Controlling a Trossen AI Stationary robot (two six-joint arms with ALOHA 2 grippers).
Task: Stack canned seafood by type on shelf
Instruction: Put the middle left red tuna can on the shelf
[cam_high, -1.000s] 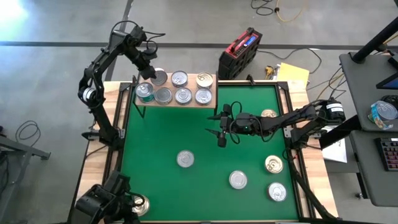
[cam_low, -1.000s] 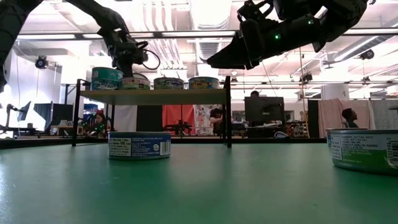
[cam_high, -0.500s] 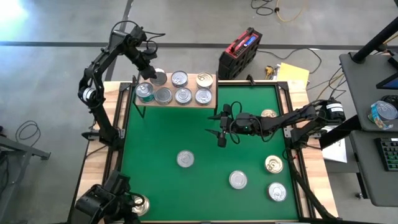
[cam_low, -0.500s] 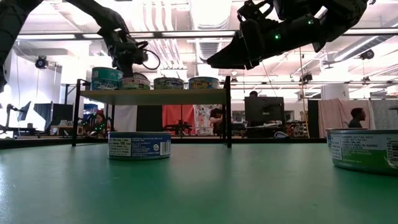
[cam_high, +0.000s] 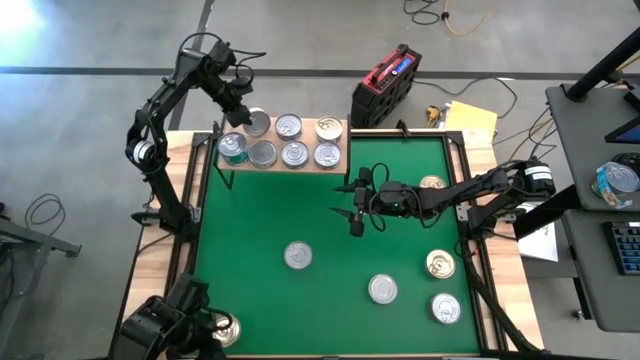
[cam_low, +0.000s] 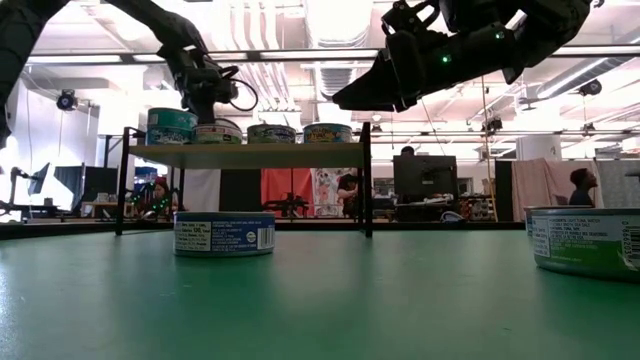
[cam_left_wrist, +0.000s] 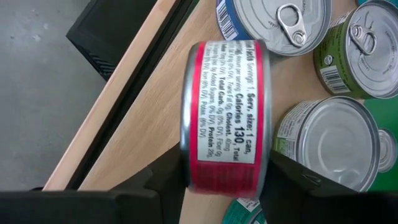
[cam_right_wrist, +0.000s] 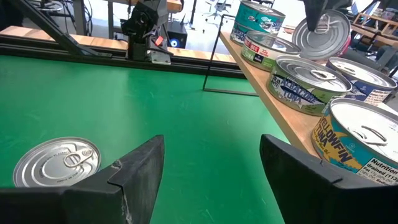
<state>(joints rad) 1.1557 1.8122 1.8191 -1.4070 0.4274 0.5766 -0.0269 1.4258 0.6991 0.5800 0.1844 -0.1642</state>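
The shelf (cam_high: 340, 140) stands at the mat's far left and carries several tins of canned seafood, among them a teal one (cam_high: 232, 148) and a gold-topped one (cam_high: 328, 127). My left gripper (cam_high: 240, 107) is over the shelf's far left corner, shut on a red-labelled tin (cam_left_wrist: 225, 112) turned up on its edge. My right gripper (cam_high: 357, 208) hovers open above the middle of the green mat, with nothing between its fingers (cam_right_wrist: 143, 171). More tins lie flat on the mat (cam_high: 297, 255), (cam_high: 383, 289), (cam_high: 440, 264). My left gripper pinches the red-labelled tin across its height, one finger (cam_left_wrist: 163, 183) on each flat face, at the part of its side wall (cam_left_wrist: 224, 177) nearest the wrist. The fingers slant down from above. The tin (cam_right_wrist: 320, 32) stands tilted on edge; whether its lower rim touches the shelf I cannot tell.
Another silver tin (cam_high: 446, 308) lies near the mat's right front corner, a gold one (cam_high: 432, 183) partly under my right arm, and one (cam_high: 225, 328) by the arm base at front left. A red case (cam_high: 385, 85) sits beyond the table.
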